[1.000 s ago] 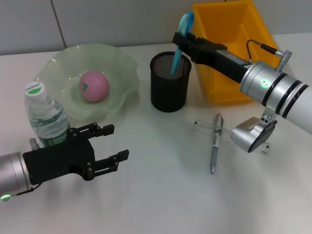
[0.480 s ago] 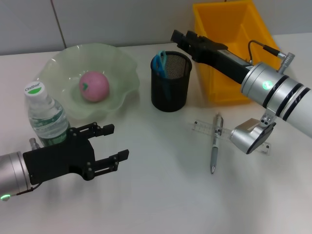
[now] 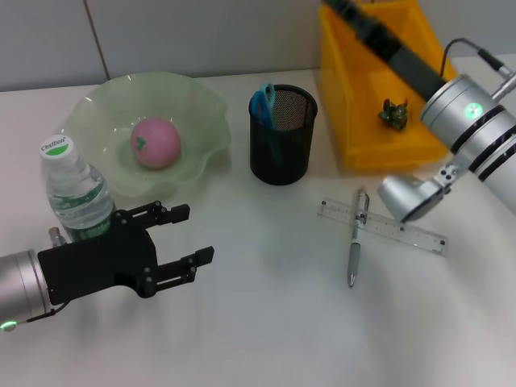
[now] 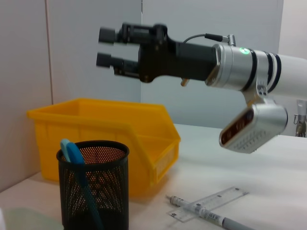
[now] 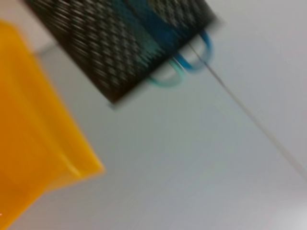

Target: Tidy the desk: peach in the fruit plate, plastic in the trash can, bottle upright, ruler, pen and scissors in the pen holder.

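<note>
The blue-handled scissors [image 3: 264, 100] stand in the black mesh pen holder [image 3: 282, 149]. My right gripper [image 4: 106, 47] hangs open and empty high above the yellow trash can [image 3: 363, 137]; its tips leave the head view at the top. A crumpled green plastic piece [image 3: 394, 113] lies inside the can. The clear ruler [image 3: 395, 229] lies on the table with the pen [image 3: 354, 244] across it. A pink peach [image 3: 156, 142] rests in the green fruit plate [image 3: 201, 113]. The bottle [image 3: 72, 193] stands upright beside my left gripper [image 3: 184, 236], which is open and idle.
The left wrist view shows the pen holder [image 4: 93, 191], scissors [image 4: 72, 152], yellow can [image 4: 100, 127], ruler [image 4: 218, 201] and pen [image 4: 208, 214]. The right wrist view shows the holder [image 5: 120, 43] blurred. A grey wall stands behind the table.
My right gripper let go of the scissors, which dropped into the pen holder. It then rose and drew back over the yellow can. The left arm stayed still.
</note>
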`<state>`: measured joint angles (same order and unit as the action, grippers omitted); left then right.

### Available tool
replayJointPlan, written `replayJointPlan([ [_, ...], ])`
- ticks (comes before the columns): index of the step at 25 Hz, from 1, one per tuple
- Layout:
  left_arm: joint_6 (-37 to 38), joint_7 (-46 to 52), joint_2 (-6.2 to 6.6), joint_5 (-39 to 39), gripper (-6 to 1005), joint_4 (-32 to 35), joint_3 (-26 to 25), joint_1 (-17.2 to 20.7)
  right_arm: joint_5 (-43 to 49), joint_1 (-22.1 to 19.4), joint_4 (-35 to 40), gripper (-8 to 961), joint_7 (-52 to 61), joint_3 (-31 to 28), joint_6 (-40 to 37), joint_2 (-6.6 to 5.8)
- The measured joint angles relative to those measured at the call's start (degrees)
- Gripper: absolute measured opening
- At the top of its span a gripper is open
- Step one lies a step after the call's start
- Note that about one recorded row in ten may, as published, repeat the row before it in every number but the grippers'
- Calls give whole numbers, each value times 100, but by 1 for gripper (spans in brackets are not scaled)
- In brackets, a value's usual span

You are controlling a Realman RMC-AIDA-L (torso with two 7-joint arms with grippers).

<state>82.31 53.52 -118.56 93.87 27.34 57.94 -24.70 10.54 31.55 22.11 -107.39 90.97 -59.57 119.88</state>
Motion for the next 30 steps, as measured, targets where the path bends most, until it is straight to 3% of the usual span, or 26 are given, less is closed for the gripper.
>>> replayJointPlan([
  [1, 9, 0, 0, 0, 713, 0, -14, 0, -686, 6, 1, 545, 535, 244, -154, 0],
  [2, 12, 0, 0, 0, 713, 0, -23, 0, -686, 6, 1, 546, 535, 244, -154, 0],
  [4, 15, 0, 0, 0, 713, 0, -22, 0, -1613, 7, 48, 547, 1571, 587, -361, 0],
  [9, 15, 0, 0, 0, 713, -1, 16, -9, -2475, -83, 277, 550, 3172, 1037, -600, -1],
  [13, 15, 0, -8, 0, 713, -1, 11, -9, -3129, -240, 582, 553, 5208, 1542, -634, 0],
  [14, 23, 0, -10, 0, 713, -6, 8, -9, -3288, -245, 589, 553, 6307, 1684, -618, 0],
  [15, 35, 0, -10, 0, 713, -14, 6, -10, -3288, -245, 589, 554, 6307, 1684, -618, 0],
  [21, 160, -18, -20, -34, 713, -45, -29, -3, -3157, -206, 504, 558, 9793, 1755, -392, -41],
  [22, 183, -53, -20, -79, 713, -47, -20, 16, -2848, -231, 510, 559, 10804, 1717, -337, -68],
  [23, 183, -53, -20, -79, 713, -47, -20, 16, -2848, -231, 510, 559, 10804, 1717, -337, -68],
  [28, 276, -94, -19, -131, 713, -53, 7, 40, -1477, -257, 528, 562, 13149, 1404, -304, -164],
  [29, 320, -95, -17, -142, 713, -54, 4, 48, -785, -267, 545, 563, 14085, 1198, -365, -213],
  [30, 320, -95, -17, -142, 713, -54, 4, 48, -785, -267, 545, 564, 14085, 1198, -365, -213],
])
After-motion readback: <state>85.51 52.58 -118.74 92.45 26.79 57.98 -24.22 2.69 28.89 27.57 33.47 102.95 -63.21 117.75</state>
